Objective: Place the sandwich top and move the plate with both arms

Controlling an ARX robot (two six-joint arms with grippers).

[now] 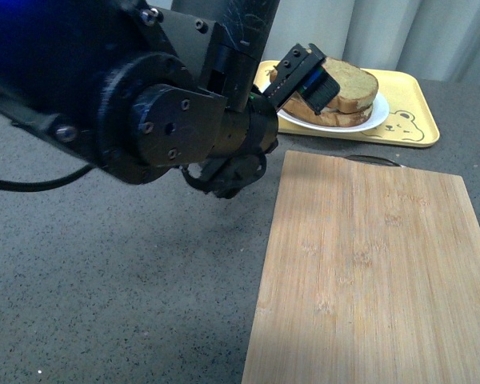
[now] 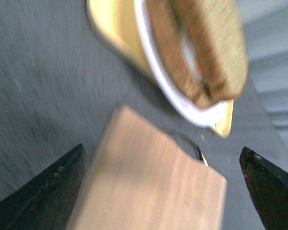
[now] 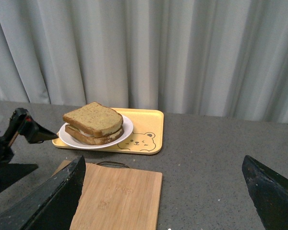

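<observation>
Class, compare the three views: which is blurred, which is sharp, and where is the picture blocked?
Left wrist view: motion-blurred, smearing the brown bread slice and round white plate. Right wrist view: sharp, evenly lit. Front view: the black left arm blocks the upper left.

The left arm [image 1: 144, 104] was matte black, built of bulky cylindrical joints with round end caps set with small dark screws and one silver bolt. A blue glow lit its upper housing, and a black cable trailed from it. Its end effector [image 1: 304, 80] was black with a blue inner strip. The right end effector [image 3: 163, 201] showed two black pointed fingers [image 3: 53, 201].
</observation>
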